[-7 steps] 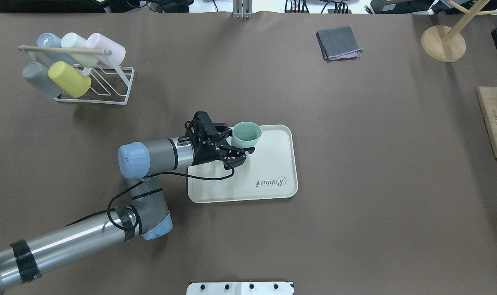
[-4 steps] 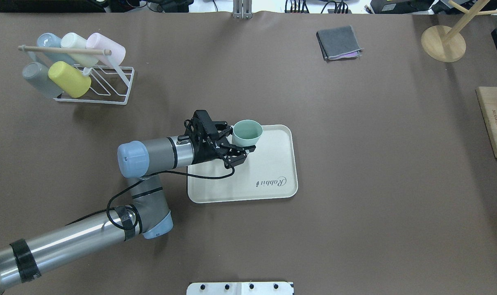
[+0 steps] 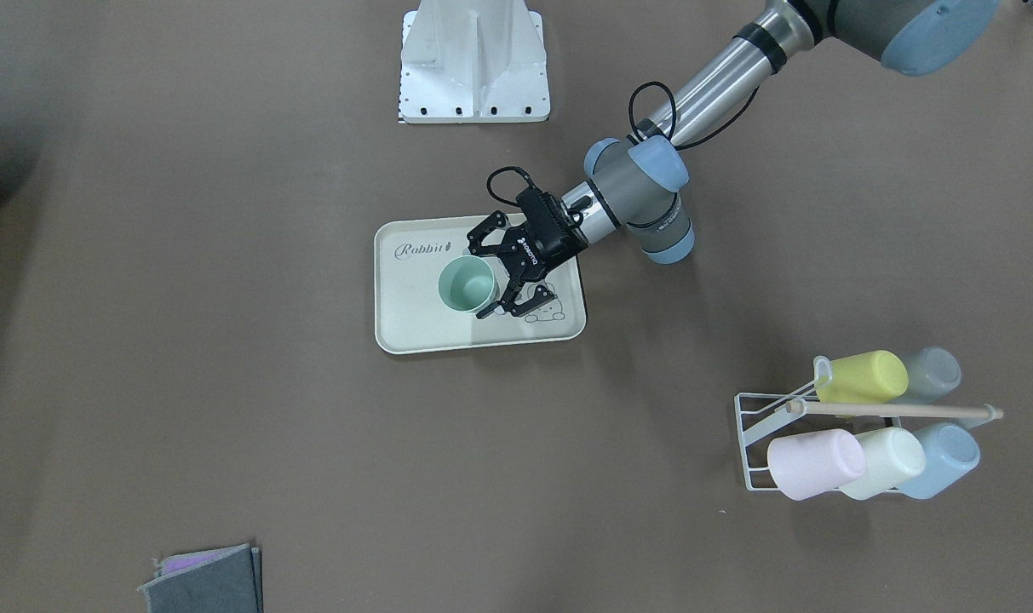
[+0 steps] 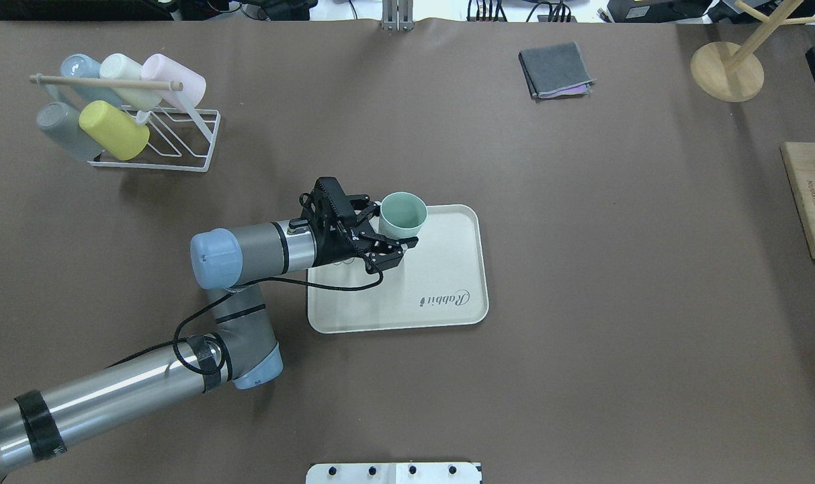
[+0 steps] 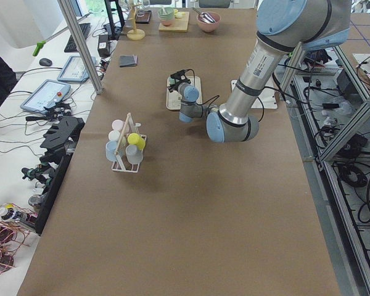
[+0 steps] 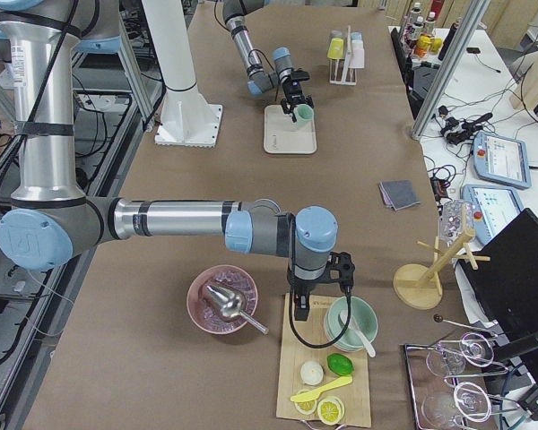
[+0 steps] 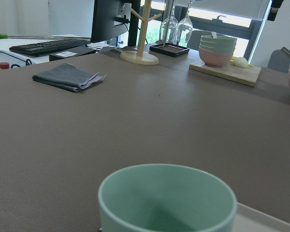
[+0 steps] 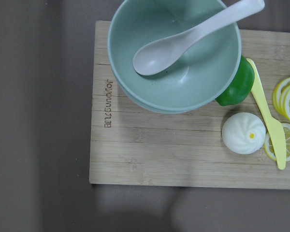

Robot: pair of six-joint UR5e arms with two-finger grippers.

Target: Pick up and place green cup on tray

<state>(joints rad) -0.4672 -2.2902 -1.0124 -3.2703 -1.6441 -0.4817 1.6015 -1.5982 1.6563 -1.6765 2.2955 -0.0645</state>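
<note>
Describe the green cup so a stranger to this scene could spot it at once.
Near the table's middle lies a cream tray marked "Rabbit". The green cup stands upright on it, mouth up. It alone is pale mint and on the tray; the other cups lie on a white wire rack.

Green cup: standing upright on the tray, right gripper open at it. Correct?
Not the right gripper. The overhead exterior view shows the arm entering from the left, so it is the left gripper, open at the green cup, which stands upright on the tray.
</note>
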